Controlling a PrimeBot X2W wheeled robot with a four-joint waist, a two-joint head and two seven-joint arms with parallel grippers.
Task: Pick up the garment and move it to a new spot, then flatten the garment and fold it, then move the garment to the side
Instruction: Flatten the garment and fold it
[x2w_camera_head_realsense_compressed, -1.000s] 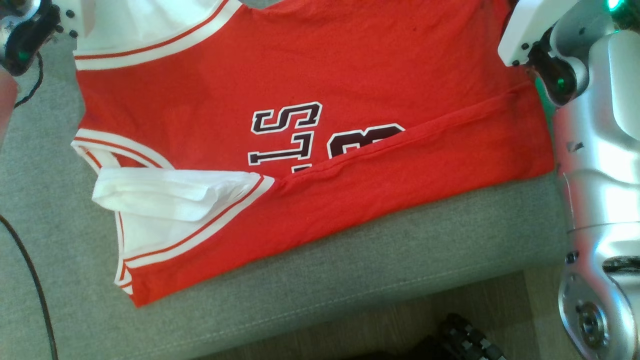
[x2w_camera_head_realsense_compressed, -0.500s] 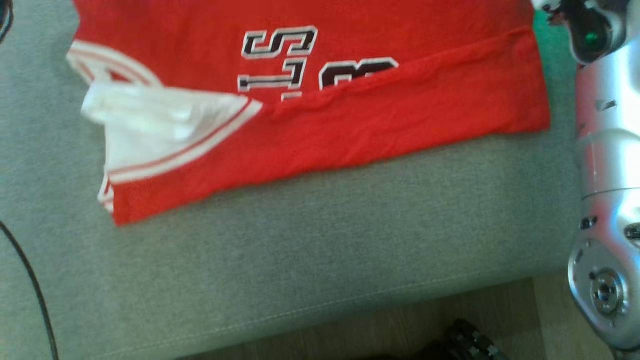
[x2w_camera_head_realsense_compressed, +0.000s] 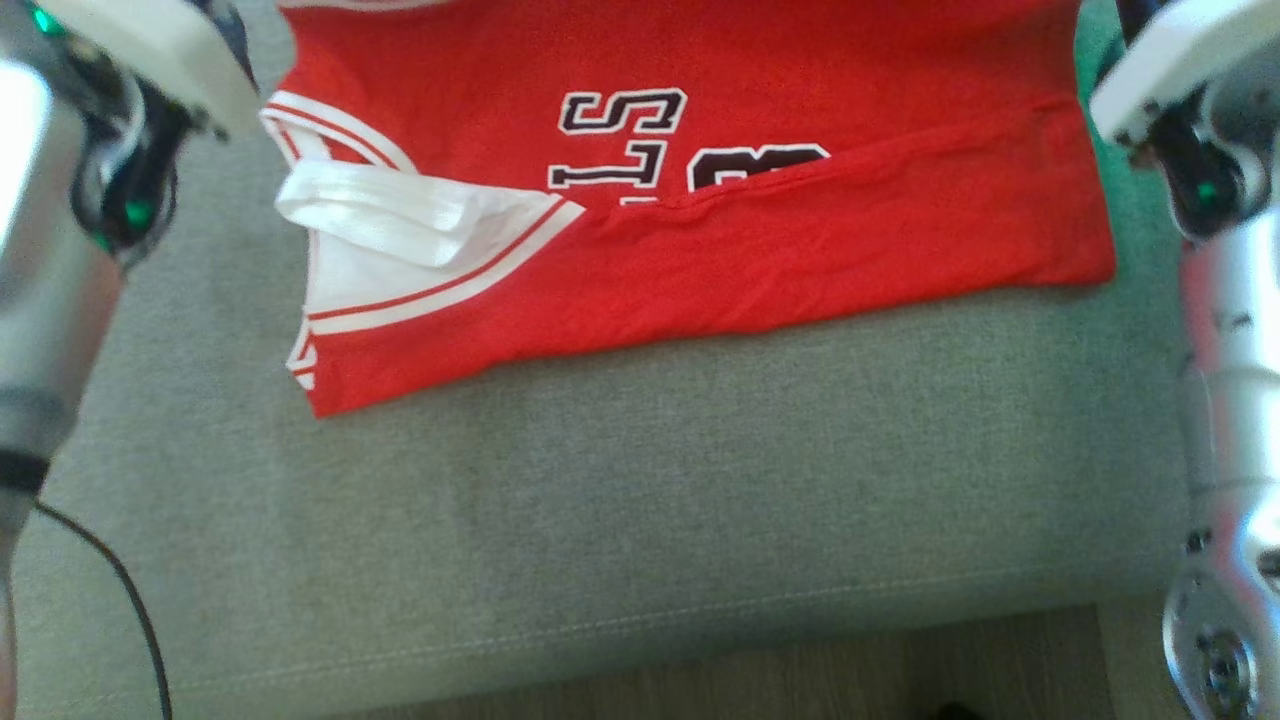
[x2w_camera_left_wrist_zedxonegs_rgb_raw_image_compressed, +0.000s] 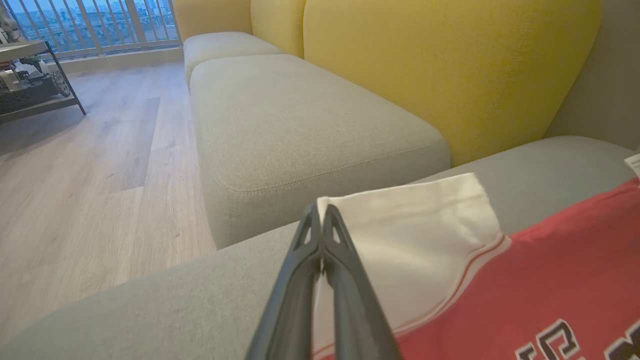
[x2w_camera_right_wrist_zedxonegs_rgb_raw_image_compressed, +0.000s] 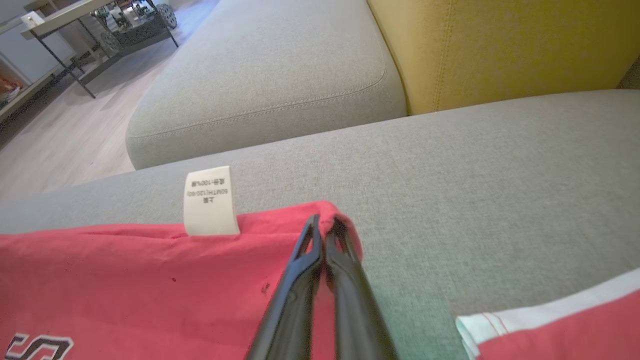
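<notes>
Left jaws clench the garment (x2w_camera_head_realsense_compressed: 850, 250) by its white sleeve corner (x2w_camera_left_wrist_zedxonegs_rgb_raw_image_compressed: 410, 220), right jaws by its red hem corner (x2w_camera_right_wrist_zedxonegs_rgb_raw_image_compressed: 325, 207); the rest lies in front of them on the sofa (x2w_camera_head_realsense_compressed: 640, 500). Thin pinches may slip, skewing the fold.

Grey sofa seats (x2w_camera_left_wrist_zedxonegs_rgb_raw_image_compressed: 300, 115) with yellow backrests (x2w_camera_left_wrist_zedxonegs_rgb_raw_image_compressed: 440, 65), pale wood floor (x2w_camera_left_wrist_zedxonegs_rgb_raw_image_compressed: 100, 165), railed window (x2w_camera_left_wrist_zedxonegs_rgb_raw_image_compressed: 90, 20), metal shelf (x2w_camera_left_wrist_zedxonegs_rgb_raw_image_compressed: 30, 97).

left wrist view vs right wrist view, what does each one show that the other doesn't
Left wrist view: left gripper pinching the white sleeve of the garment, a balcony railing. Right wrist view: right gripper pinching a red corner, a white care label. Both: the red garment on grey sofa cushions, yellow backrest, wooden floor.
</notes>
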